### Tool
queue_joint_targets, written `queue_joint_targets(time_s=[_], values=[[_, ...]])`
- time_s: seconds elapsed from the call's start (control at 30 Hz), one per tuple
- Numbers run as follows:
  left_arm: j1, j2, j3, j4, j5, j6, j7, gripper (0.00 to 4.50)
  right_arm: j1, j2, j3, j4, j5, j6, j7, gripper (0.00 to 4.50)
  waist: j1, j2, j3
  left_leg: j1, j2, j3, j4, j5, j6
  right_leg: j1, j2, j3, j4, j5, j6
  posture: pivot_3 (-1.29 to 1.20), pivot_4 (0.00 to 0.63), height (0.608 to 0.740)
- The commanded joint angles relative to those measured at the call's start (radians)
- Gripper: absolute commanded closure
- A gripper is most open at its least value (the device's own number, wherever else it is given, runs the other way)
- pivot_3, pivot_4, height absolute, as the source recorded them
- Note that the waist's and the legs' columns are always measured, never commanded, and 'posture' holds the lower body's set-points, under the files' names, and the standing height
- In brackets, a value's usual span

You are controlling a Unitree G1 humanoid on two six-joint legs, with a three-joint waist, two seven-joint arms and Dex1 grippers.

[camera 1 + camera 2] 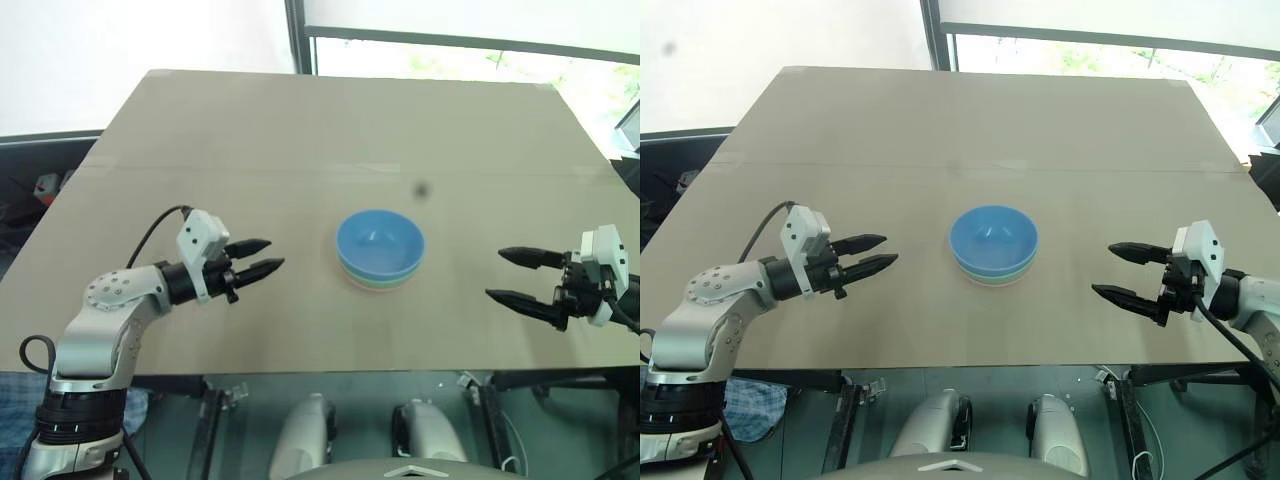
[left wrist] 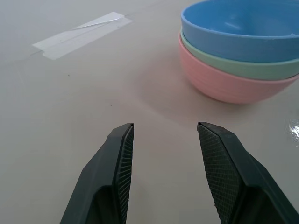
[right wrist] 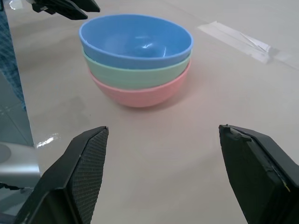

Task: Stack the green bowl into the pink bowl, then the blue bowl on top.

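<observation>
I am looking down at a wide, flat beige table point(image 1: 300, 150), and the three bowls are sitting nested in one stack near its middle. The small smooth salmon-pink bowl point(image 3: 145, 95) is resting on the tabletop at the bottom, the pale mint-green bowl point(image 3: 135, 73) is sitting inside it, and the sky-blue bowl point(image 1: 380, 243) is lying on top, its hollow facing up. My left gripper point(image 1: 262, 256) is hovering to the left of the stack, apart from it, its two black fingers parted a little with nothing between them. My right gripper point(image 1: 1120, 270) is hanging to the right of the stack, also clear of it, fingers spread wide and empty. A strip of clear tape point(image 2: 81, 33) is lying flat on the table beyond the bowls.
</observation>
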Motion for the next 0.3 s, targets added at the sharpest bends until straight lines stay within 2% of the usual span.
queue_joint_targets(time_s=[0.03,0.3], values=[[0.024,0.012,0.035,-0.041,0.003,-0.041,0.028,2.22,-0.013,0.015,-0.009,0.027,-0.004,-0.051,0.014,0.53,-0.001,0.0,0.0,0.0,0.0,0.0,0.0,0.0,0.0,0.0,0.0,0.0,0.0,0.0,0.0,0.0,0.15,0.74],[0.038,0.014,0.01,-0.036,0.008,-0.077,0.03,2.22,-0.017,0.016,0.02,0.069,-0.044,-0.09,0.026,0.53,0.0,0.001,0.0,0.0,0.0,0.0,0.0,0.0,0.0,0.0,0.0,0.0,0.0,0.0,0.0,0.0,0.15,0.74]])
